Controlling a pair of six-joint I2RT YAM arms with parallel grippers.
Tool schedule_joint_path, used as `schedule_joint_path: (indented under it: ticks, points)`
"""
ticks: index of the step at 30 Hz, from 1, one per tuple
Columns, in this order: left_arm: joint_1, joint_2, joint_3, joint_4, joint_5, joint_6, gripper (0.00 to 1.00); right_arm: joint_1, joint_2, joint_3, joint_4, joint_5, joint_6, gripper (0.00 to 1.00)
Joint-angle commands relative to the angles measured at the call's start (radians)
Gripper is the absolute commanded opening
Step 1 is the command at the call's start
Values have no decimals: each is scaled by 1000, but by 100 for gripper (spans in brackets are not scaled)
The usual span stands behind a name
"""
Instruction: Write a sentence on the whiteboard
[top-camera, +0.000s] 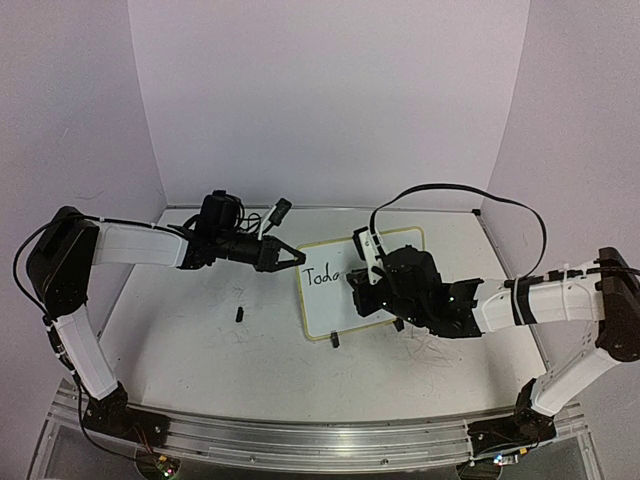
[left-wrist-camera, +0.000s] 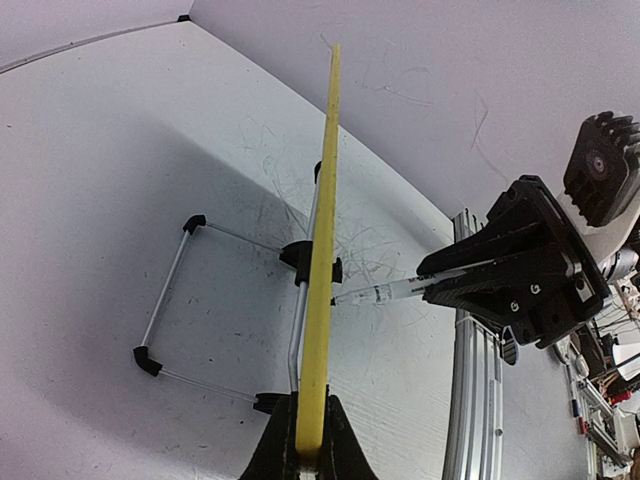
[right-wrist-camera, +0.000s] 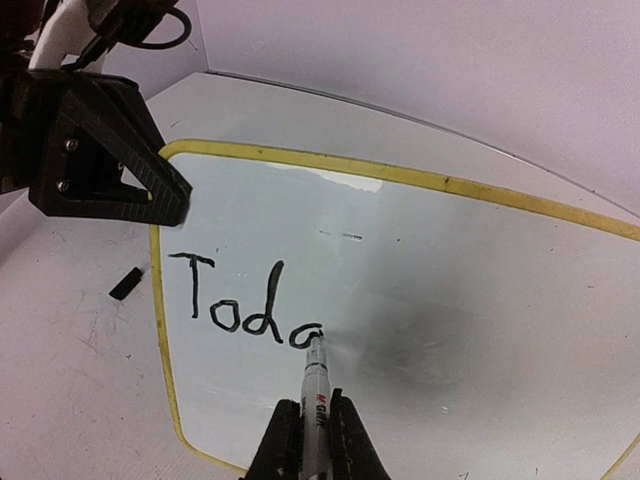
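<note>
The whiteboard (top-camera: 325, 308) stands tilted at mid-table, white with a pale-yellow rim. My left gripper (top-camera: 298, 258) is shut on its upper left edge; the left wrist view shows the jaws (left-wrist-camera: 310, 445) clamped on the yellow rim (left-wrist-camera: 325, 240). My right gripper (top-camera: 358, 288) is shut on a white marker (right-wrist-camera: 317, 390), with its black tip touching the board (right-wrist-camera: 480, 300). The sentence (right-wrist-camera: 245, 305) reads "Toda" in black, and the tip rests at the end of the "a". The lettering also shows in the top view (top-camera: 322, 276).
A small black marker cap (top-camera: 240, 314) lies on the table left of the board. The board's black clip feet (top-camera: 335, 340) and wire stand (left-wrist-camera: 165, 300) rest on the tabletop. Faint grey scribbles (top-camera: 440, 350) mark the table. An aluminium rail (top-camera: 300, 440) runs along the near edge.
</note>
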Motion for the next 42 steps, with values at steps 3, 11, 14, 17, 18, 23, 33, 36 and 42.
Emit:
schedule_joint_path:
  ticks: [3,11,14,17,18,23,33,36,42]
  points:
    - [-3,-52,3,3,15,22,0,-10,-4,36,33,80,4,0]
    - [-3,-49,3,3,15,22,0,-10,-5,39,42,78,-1,0]
    - [-3,-47,3,2,16,22,0,-10,-5,41,44,78,-1,0]
    - [-3,-47,3,2,16,22,0,-10,-5,41,45,79,-1,0]
    - [-3,-47,3,2,16,22,0,-10,-6,41,46,80,-2,0]
    - [-3,-48,3,2,16,22,0,-10,-1,44,49,76,-2,0]
    - [-3,-51,3,3,15,24,0,-10,-7,22,27,41,9,0]
    - [-3,-52,3,2,15,24,0,-10,-5,11,15,25,16,0]
    - [-3,-54,3,2,14,24,0,-10,-6,-7,-2,13,29,0]
